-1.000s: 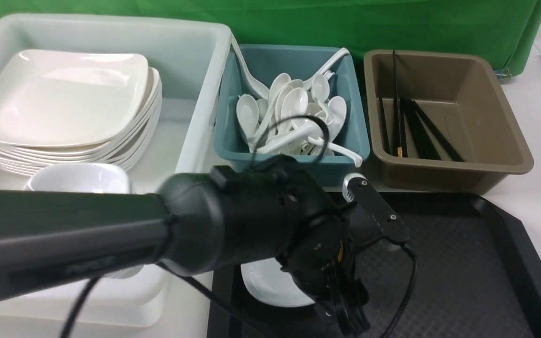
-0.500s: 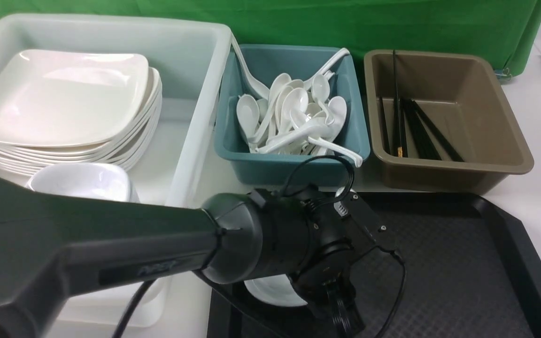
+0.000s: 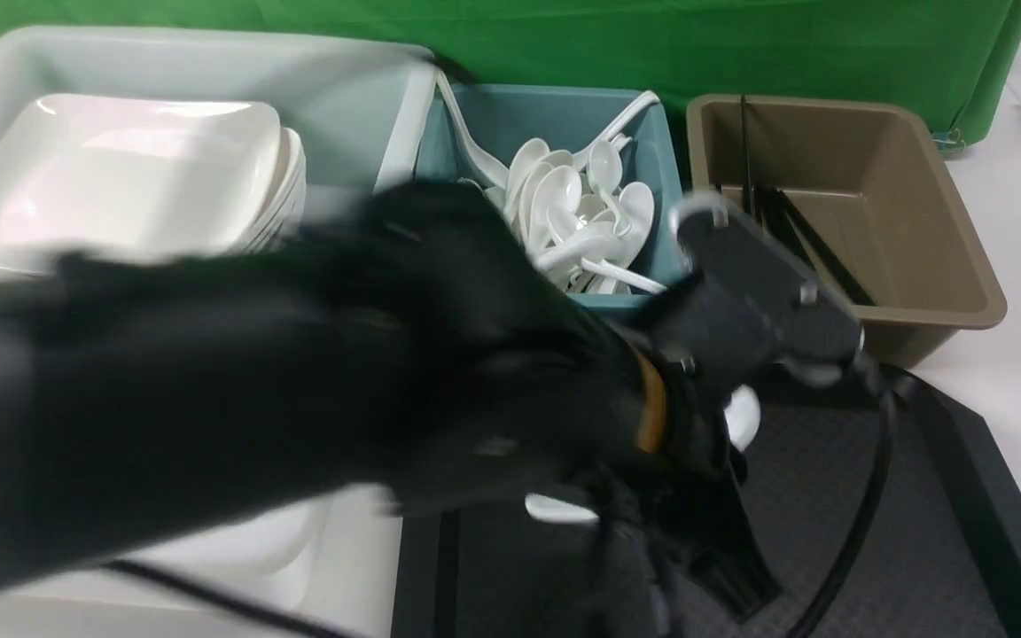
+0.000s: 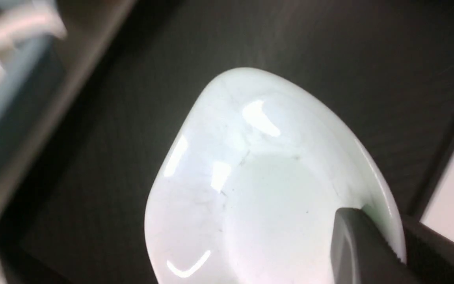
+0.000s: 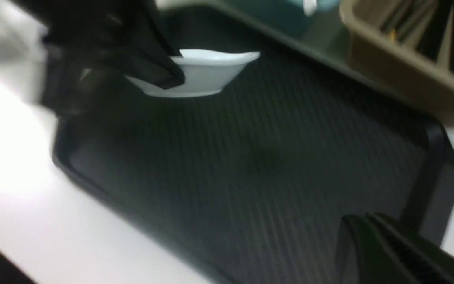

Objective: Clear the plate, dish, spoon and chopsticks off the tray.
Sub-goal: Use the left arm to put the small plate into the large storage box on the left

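No text, label, brand, number or sign can be read on anything in any of the three views

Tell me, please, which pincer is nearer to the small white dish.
Left: the left pincer grips the dish by its rim; the right pincer is well apart from it.

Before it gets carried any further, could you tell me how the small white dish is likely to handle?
The dish looks rigid, so it probably won't flex. Its glossy surface may be slippery. Pinched at one edge by the left claw, it could swivel or tip.
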